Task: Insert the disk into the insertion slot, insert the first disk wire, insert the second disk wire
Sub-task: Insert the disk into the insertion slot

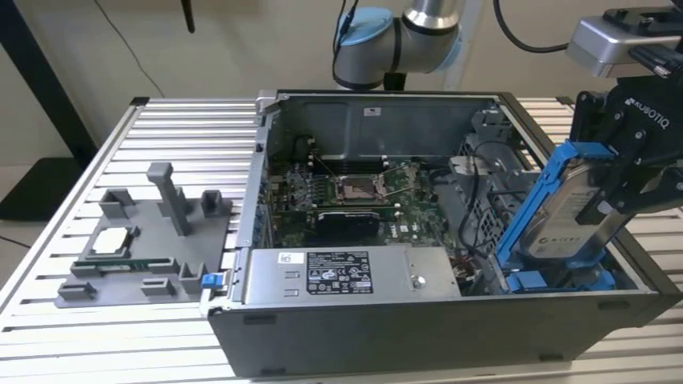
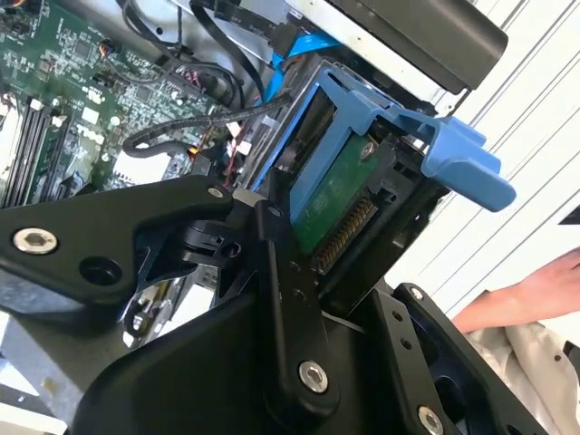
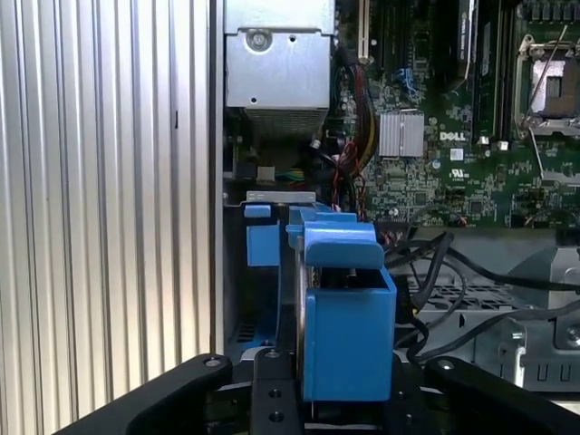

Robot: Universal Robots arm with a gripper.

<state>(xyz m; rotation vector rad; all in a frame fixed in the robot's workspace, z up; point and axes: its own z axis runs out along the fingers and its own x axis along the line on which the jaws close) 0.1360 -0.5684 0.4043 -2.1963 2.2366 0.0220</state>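
My gripper [image 1: 603,192] is shut on the disk [image 1: 564,204], a silver-grey drive in a bright blue caddy. The disk stands steeply tilted at the case's front corner on the exterior view's right. Its lower end rests among the blue rails of the insertion slot [image 1: 561,280]. In the second wrist view a black finger [image 2: 281,263] presses beside the disk's green circuit board [image 2: 331,204]. The first wrist view looks along the blue caddy [image 3: 349,317] towards the slot's blue tabs [image 3: 263,245]. Black cables [image 3: 435,272] lie loose beside the bay; I cannot tell which are the disk wires.
The open case holds a green motherboard [image 1: 353,196] and a grey power-supply box [image 1: 341,276] along its front. A grey fixture [image 1: 149,240] with small parts sits on the slatted table [image 1: 107,336] at the exterior view's left. A person's hand [image 2: 535,290] is near the case.
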